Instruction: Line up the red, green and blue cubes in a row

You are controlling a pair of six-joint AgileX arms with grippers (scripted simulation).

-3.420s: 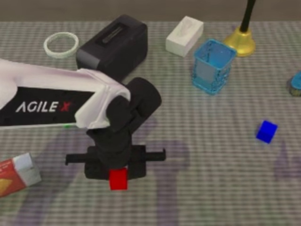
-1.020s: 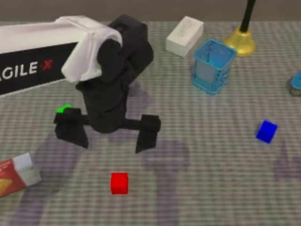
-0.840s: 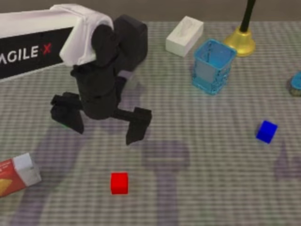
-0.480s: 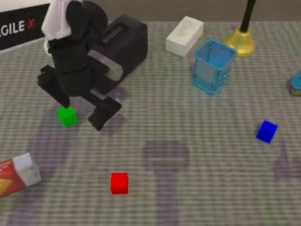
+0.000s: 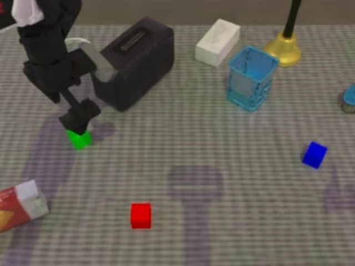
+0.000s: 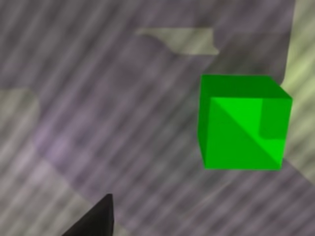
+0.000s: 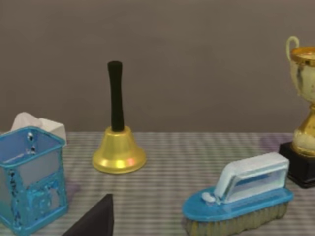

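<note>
The green cube (image 5: 80,138) lies on the table at the left, in front of the black case. My left gripper (image 5: 64,102) hangs open just above and behind it, with one fingertip (image 5: 81,115) over the cube's back edge. In the left wrist view the green cube (image 6: 241,123) sits apart from the one visible fingertip (image 6: 96,219), and nothing is held in the left gripper (image 6: 197,221). The red cube (image 5: 140,215) rests alone near the front middle. The blue cube (image 5: 314,154) is at the right. My right gripper (image 7: 140,221) is outside the top view and open.
A black case (image 5: 133,61) stands right beside the left arm. A white tissue box (image 5: 217,41), a see-through blue container (image 5: 251,77) and a gold bell (image 5: 284,49) line the back. A red-and-white carton (image 5: 19,206) lies front left. A blue brush (image 7: 238,201) and a trophy (image 7: 302,123) are at the right.
My left gripper let go of the red cube, rose, and swung back and left. It now hangs open over the green cube. The cubes have not moved.
</note>
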